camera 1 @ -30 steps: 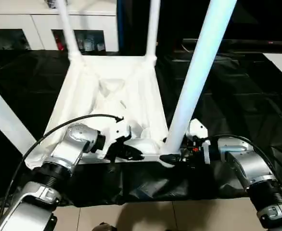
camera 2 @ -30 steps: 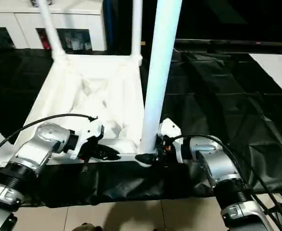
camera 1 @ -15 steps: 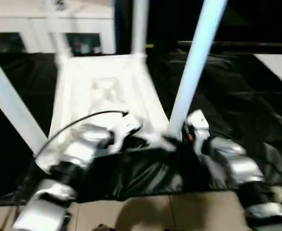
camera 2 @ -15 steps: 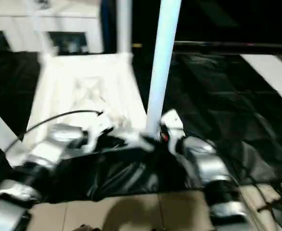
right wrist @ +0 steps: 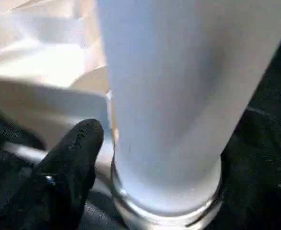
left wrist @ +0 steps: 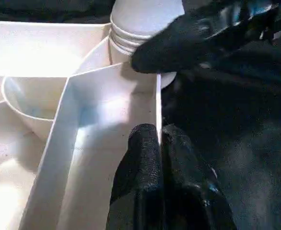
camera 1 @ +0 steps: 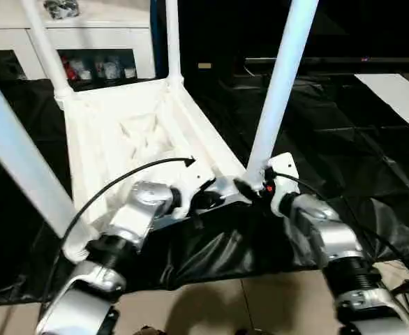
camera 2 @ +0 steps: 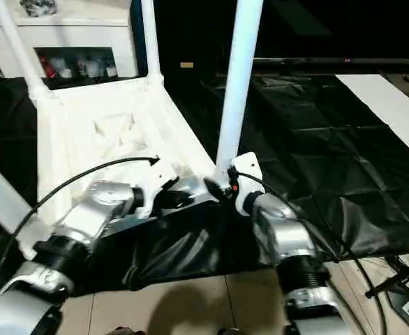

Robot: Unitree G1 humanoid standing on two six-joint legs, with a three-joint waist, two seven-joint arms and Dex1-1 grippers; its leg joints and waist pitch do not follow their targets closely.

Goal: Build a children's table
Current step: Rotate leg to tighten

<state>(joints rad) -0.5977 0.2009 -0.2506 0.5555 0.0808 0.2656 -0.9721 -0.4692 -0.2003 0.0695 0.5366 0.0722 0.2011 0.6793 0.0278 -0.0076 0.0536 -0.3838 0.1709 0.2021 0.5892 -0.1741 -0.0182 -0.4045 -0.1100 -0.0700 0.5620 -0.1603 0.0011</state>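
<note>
The children's table (camera 1: pixel 121 139) lies upside down on black cloth, its white legs pointing up. Two legs stand at the far corners (camera 1: pixel 44 49) (camera 1: pixel 171 42), one at the near left (camera 1: pixel 16 153) and one at the near right (camera 1: pixel 278 84). My left gripper (camera 1: pixel 206 201) is shut on the table's thin near rim, which the left wrist view shows pinched between its fingers (left wrist: pixel 145 158). My right gripper (camera 1: pixel 250 188) is open around the base of the near right leg (right wrist: pixel 179 96). One of its fingers (right wrist: pixel 73 158) stands just off the leg's collar.
A white glass-door cabinet (camera 1: pixel 93 42) stands behind the table. Black cloth (camera 1: pixel 344 139) spreads to the right, with a white surface (camera 1: pixel 400 91) beyond it. Tiled floor (camera 1: pixel 211 307) runs along the near edge. A black stand and cables (camera 2: pixel 400 293) sit at the lower right.
The whole view has swung. The table now looks turned, its near right corner farther from me. Both grippers have stayed at the near rim and the corner leg.
</note>
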